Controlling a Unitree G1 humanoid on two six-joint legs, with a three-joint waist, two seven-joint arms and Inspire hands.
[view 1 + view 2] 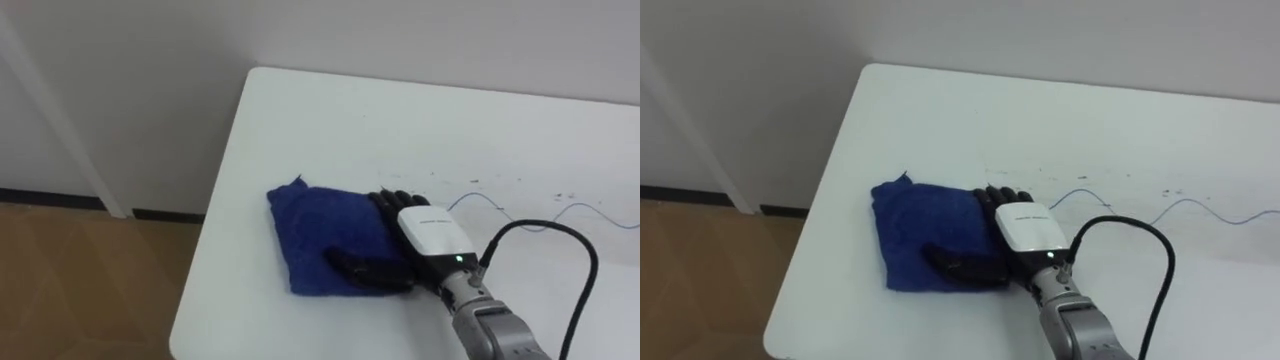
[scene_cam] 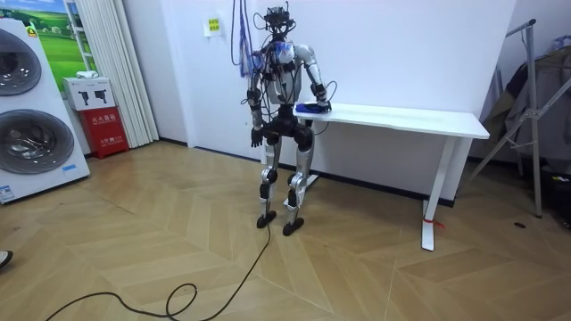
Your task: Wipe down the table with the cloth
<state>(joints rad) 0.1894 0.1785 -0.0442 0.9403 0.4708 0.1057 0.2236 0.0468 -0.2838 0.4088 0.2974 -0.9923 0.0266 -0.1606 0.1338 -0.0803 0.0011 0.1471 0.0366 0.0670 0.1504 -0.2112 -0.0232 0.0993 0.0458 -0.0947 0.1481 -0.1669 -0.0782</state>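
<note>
The right hand [image 1: 428,235] lies flat on the cloth [image 1: 315,230] — fingers straight, thumb spread, pressing rather than clutching. The cloth, roughly square, sits near the left end of the table [image 1: 400,115], mostly left of the palm. A pen line [image 1: 590,212] runs well apart to the hand's right — the wipe likely travels rightward. The left hand [image 2: 256,138] hangs by the hip.

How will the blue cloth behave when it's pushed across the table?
Likely floppy: the blue cloth lies folded with soft, uneven edges, so it may bunch or unfold under a push. Probably light, and it should slide easily on the smooth white table. The right robot hand lies flat on it, which should help drag it along whole.
</note>
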